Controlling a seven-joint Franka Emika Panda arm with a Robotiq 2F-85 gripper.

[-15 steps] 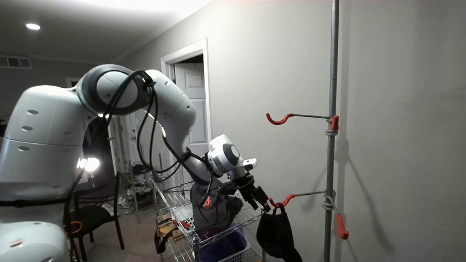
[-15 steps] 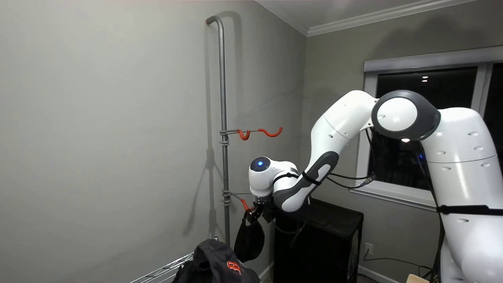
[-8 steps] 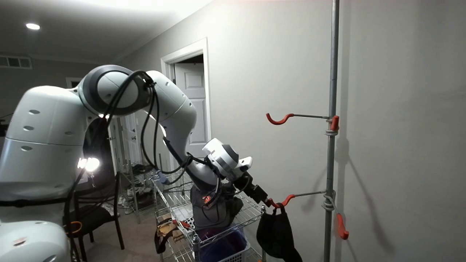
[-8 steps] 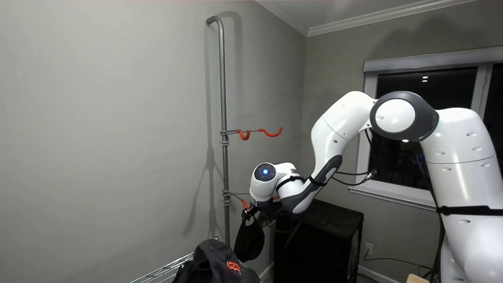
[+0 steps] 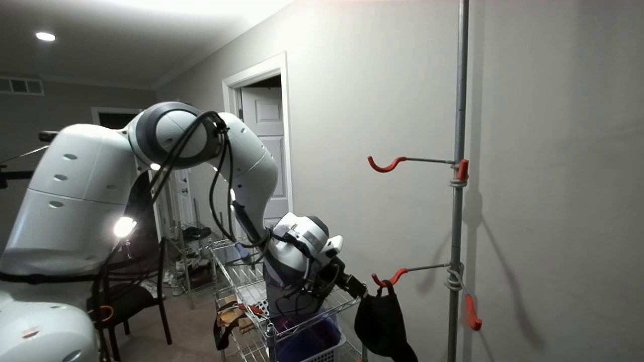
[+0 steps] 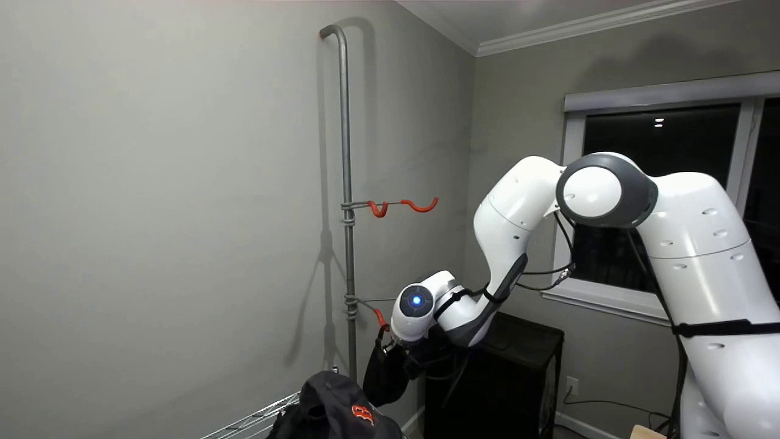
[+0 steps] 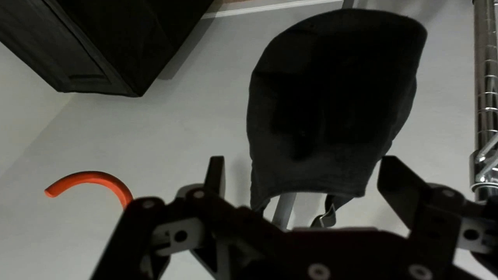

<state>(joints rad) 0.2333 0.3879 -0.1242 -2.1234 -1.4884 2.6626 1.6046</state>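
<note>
A: What differs, left to right?
B: The white wrist sits lower than a second ago; the black cap hangs unmoved from the red hook.
A: And the gripper?
B: Jaws parted wide, grasping nothing; the cap (wrist view) shows in the gap between them.

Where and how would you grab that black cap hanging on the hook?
I'd probably pinch the cap near its back edge, just below the strap hung over the hook, from the side away from the pole. The cap narrows there, and that should leave the strap free to lift off.
</note>
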